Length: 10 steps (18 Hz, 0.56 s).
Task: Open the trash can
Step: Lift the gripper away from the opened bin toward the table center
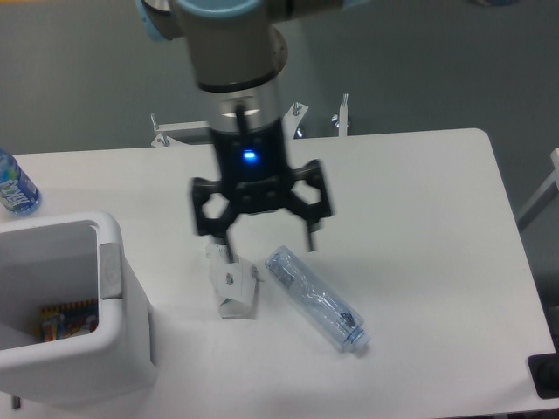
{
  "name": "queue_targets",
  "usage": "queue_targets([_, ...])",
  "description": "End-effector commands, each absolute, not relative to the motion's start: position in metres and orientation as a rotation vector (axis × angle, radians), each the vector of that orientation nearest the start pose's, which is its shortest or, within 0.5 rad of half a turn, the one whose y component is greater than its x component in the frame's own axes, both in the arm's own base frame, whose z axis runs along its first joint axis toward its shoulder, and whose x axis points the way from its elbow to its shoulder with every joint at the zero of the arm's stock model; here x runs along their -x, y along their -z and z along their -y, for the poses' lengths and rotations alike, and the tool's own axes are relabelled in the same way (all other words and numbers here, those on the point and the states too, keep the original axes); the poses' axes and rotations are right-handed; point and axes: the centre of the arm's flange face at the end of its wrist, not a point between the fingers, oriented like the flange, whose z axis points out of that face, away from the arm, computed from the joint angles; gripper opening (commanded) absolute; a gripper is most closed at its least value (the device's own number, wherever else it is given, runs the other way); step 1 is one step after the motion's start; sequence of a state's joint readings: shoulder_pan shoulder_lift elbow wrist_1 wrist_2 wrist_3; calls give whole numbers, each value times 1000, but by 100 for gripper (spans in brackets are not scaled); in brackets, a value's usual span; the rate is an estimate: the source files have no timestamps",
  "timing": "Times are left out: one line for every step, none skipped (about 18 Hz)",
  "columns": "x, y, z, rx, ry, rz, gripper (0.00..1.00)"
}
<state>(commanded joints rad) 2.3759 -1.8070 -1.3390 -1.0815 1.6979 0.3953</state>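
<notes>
Trash can [65,349]: lower left of the frame, on the white surface [419,218]; boxy white plastic, rounded corners, mouth looking open with colourful wrappers visible inside.
Lid: not clearly seen; cannot tell where the panel sits.
Latch: small grey strip [110,271] on the right-hand rim, facing up.
Handling, as a judgement: stiff, smooth, light-walled shell, likely to slide if shoved sideways; best worked by pressing straight down on the grey strip or catching the rim edge, not by squeezing the body.
Progress, as a judgement: opening appears already exposed, so little or nothing left to do.
Claw [266,249]: centre of the frame, fingers spread wide apart, pointing down, holding nothing; blue light lit on the wrist.
Contact: left fingertip high above a small folded white carton [234,288], not touching it; well apart from the bin.
Nearby: clear plastic bottle [314,298] lying on its side right of the carton; blue-labelled bottle [13,185] at the left edge.
</notes>
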Motion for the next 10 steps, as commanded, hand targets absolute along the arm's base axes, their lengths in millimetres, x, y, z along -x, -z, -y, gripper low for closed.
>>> queue_targets([375,-528,-512,2723,-546,581,100])
queue_targets([382,-523,-503,2750,-555,549,100])
queue_targets([388,-516,-496,2780,-561,505,100])
queue_targets([391,-509,-492,2812,-562,450,100])
queue_targets([394,-506,-487,2832,-567,406,100])
queue_targets([399,-502,-483,2850,-567,383,100])
queue_targets([404,-500,-478,2857,-568,381,100])
queue_targets([408,-498,-474,2861,-565,389,100])
queue_targets([410,-498,-472,2861,-565,396,100])
queue_targets([412,-498,-471,2861,-566,400,100])
